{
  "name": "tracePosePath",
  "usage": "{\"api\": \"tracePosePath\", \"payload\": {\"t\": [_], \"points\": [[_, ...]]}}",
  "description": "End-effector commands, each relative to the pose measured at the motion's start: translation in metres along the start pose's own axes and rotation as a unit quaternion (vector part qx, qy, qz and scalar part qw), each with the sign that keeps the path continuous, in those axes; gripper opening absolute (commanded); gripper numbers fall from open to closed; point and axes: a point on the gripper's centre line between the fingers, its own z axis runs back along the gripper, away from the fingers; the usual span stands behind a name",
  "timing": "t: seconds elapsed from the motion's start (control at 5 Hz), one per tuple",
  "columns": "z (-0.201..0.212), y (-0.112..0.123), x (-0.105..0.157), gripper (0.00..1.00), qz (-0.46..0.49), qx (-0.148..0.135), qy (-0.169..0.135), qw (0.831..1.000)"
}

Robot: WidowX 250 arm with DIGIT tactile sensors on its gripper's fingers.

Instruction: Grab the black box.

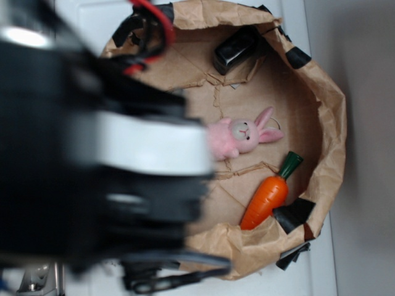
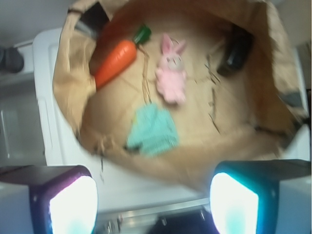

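What my own arm and the motion blur keep from me

In the exterior view my blurred arm (image 1: 105,154) fills the left half, covering the left of the paper bowl (image 1: 327,123) and the pink bunny's (image 1: 244,137) rear; the picture's left edge cuts it off. In the wrist view everything is smeared: the black box (image 2: 235,50) at far right is a dark shape without clear edges, the teal cloth (image 2: 152,130) shows no sharp texture, and my two fingers (image 2: 73,204) are cropped by the bottom edge, only their tips in view.
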Motion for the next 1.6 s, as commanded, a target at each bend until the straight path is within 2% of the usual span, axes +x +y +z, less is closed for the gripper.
{"api": "tracePosePath", "payload": {"t": [0.0,0.2,0.4,0.6,0.8,1.2,1.4], "points": [[-0.043,0.018,0.05,1.0,0.075,-0.031,-0.013,0.997],[-0.058,0.047,0.062,1.0,0.079,-0.013,-0.035,0.996],[-0.071,0.066,0.066,1.0,0.103,-0.007,-0.047,0.994],[-0.079,0.085,0.061,1.0,0.163,-0.004,-0.061,0.985],[-0.089,0.086,0.054,1.0,0.227,-0.002,-0.066,0.972],[-0.085,0.075,0.056,1.0,0.239,0.02,-0.071,0.968],[-0.07,0.072,0.053,1.0,0.225,0.011,-0.1,0.969]]}}
